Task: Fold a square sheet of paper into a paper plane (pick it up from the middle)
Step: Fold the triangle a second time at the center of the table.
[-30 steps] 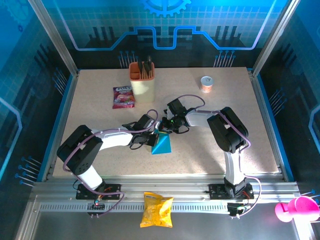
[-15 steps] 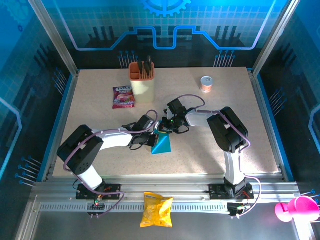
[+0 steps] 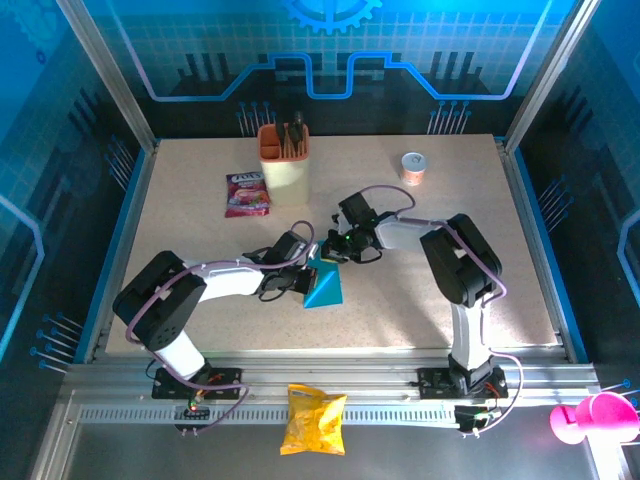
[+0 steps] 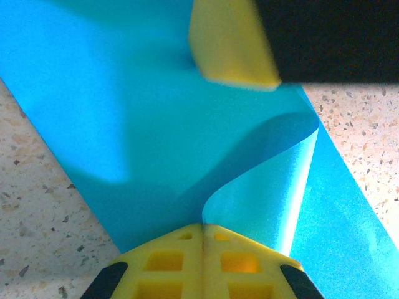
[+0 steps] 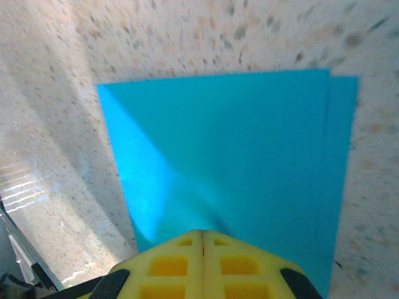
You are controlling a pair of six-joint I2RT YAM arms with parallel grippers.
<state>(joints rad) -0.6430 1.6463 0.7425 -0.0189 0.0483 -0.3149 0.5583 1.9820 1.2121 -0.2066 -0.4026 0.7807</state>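
Left gripper [image 4: 202, 233] stayed pinched shut on a curled-up flap of the square sheet of paper [image 3: 323, 290] and had not moved. Right gripper [image 5: 202, 240] was shut too, holding nothing, and its tips seemed to push down on the paper close by. Its arm had swung a little toward the back of the table [image 3: 430, 290]. The paper had stayed in the same spot, in the middle of the table between the two arms. I think a fold was still being pressed, with many folds left. The paper was bright blue and shiny, already folded into a rectangular shape, one layer lying on another.
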